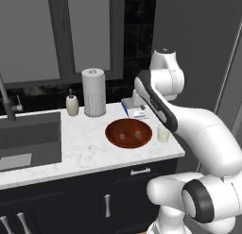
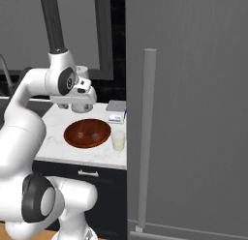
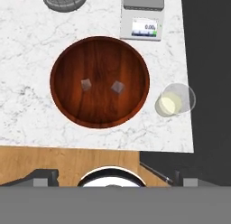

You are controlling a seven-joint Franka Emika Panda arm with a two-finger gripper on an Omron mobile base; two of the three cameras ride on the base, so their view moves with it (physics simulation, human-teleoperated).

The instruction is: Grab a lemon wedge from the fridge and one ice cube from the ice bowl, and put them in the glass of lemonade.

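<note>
**Left base view.** The gripper is held high above the counter, largely masked by the arm's own links, so the finger spread cannot be read here. The ice bowl lies below and just in front of it; the glass of lemonade stands just beside the bowl, toward the counter's end. A paper-towel roll and a soap bottle stand farther off, toward the sink.

**Right base view.** The gripper hangs over the bowl's near side, apart from it. The fridge is closed, its bar handle well off to the side. The lemon wedge is judged to be inside, hidden.

**Hand view.** The camera looks straight down. The fingertips sit at the lower edge, spread fully apart, holding nothing. Directly ahead, two ice cubes lie in the bowl: one toward the bowl's left side, one toward the glass. Beyond the bowl sits a kitchen scale.

**Handling, as judged.**
- Ice cube: small, light, rigid, probably slick. Grip across two opposite flat faces, fingers descending vertically; the curved bowl floor may let it slide.
- Glass: fragile and easily tipped; release from above.
- Cubes are translucent, with faint edges.
</note>
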